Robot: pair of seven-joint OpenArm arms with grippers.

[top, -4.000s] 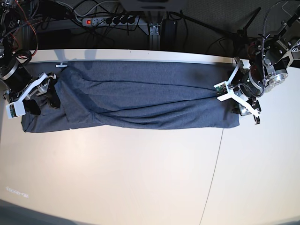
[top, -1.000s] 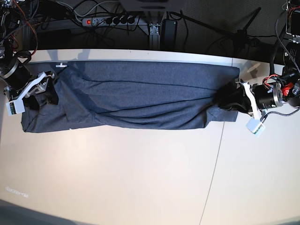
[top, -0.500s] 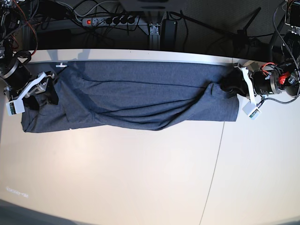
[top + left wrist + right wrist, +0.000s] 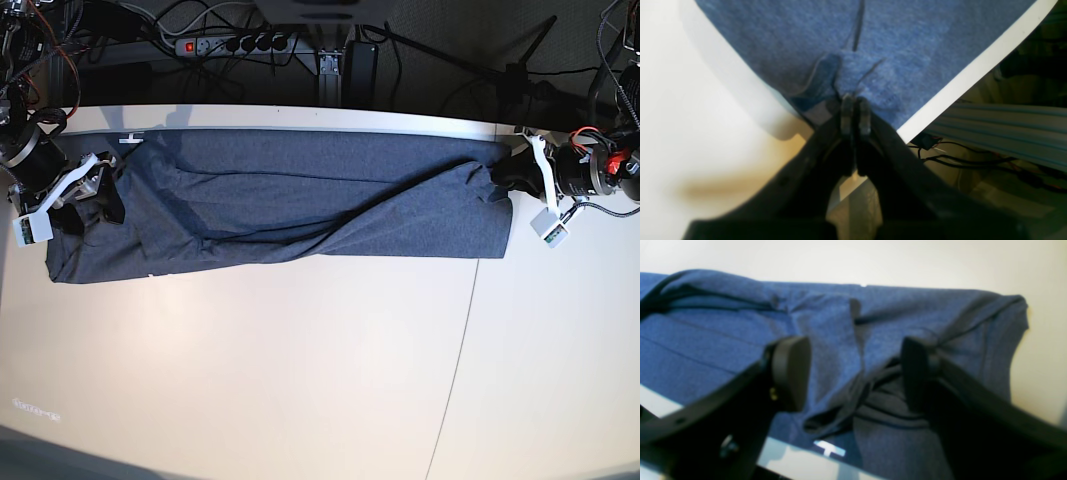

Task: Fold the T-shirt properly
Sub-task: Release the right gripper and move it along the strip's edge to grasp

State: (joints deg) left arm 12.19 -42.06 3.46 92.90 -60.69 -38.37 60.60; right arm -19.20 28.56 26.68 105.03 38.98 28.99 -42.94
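Observation:
The blue-grey T-shirt lies as a long creased band along the back of the white table. My left gripper is at the shirt's right end, near the table's back edge. In the left wrist view the left gripper is shut on a pinch of the T-shirt at its hem. My right gripper stands over the shirt's left end. The right wrist view shows the right gripper open, its fingers apart above bunched folds of the T-shirt.
A power strip and cables lie behind the table's back edge. A small white T-shaped mark sits by the shirt's back left corner. A seam runs down the table toward the front.
My left gripper has carried the shirt's right end toward the back edge and slightly right, drawing the creases taut. The right gripper has stayed still and open.

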